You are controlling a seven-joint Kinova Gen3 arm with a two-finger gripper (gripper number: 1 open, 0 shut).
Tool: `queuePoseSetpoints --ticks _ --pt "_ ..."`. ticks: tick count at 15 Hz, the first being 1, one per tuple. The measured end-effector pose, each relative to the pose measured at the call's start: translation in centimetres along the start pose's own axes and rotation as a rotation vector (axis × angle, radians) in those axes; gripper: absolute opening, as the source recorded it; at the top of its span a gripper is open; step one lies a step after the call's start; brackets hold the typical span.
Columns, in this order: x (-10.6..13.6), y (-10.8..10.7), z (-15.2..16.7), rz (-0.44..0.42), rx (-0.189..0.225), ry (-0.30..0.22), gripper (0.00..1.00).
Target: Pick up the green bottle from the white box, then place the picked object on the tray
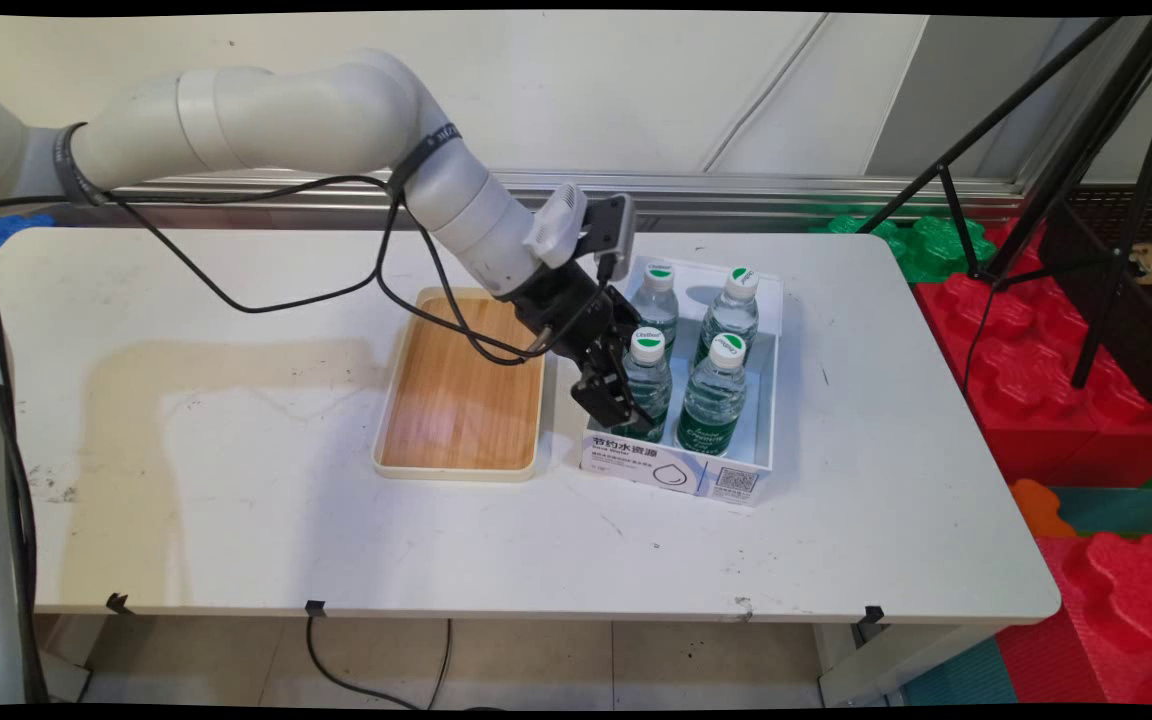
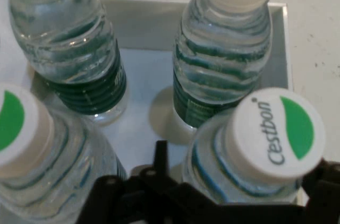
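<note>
Four clear plastic water bottles with white caps and green labels stand upright in a shallow white cardboard box [image 1: 758, 400] on the white table [image 1: 236, 480], two near me and two farther back. From where I sit, the black two-finger gripper [image 1: 608, 398] is down at the box's near-left corner, right against the near-left bottle [image 1: 644, 388] — in the hand view that bottle [image 2: 265, 149] sits between the black linkage arms, its cap lettered Cestbon. The jaws stand fully open, but I cannot tell whether they have hold of it. The near-right bottle [image 1: 714, 392] stands just beside it; the back-left bottle [image 1: 656, 300] and the back-right bottle [image 1: 732, 308] are behind. Left of the box, just beside it, lies a rectangular wooden tray with a cream rim [image 1: 461, 385] — bare.
</note>
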Motion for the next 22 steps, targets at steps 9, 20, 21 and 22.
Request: queuePoseSetpoints --ticks 9,20,21,22 --pt "0.4 0.0 0.9 -0.023 -0.009 0.009 0.0" --pt "1.1 0.7 -3.1 -0.027 -0.006 0.061 0.0" --pt "1.2 0.8 -3.6 -0.026 -0.005 0.067 0.0" --pt "1.2 0.9 -4.5 -0.025 -0.002 0.074 0.0"
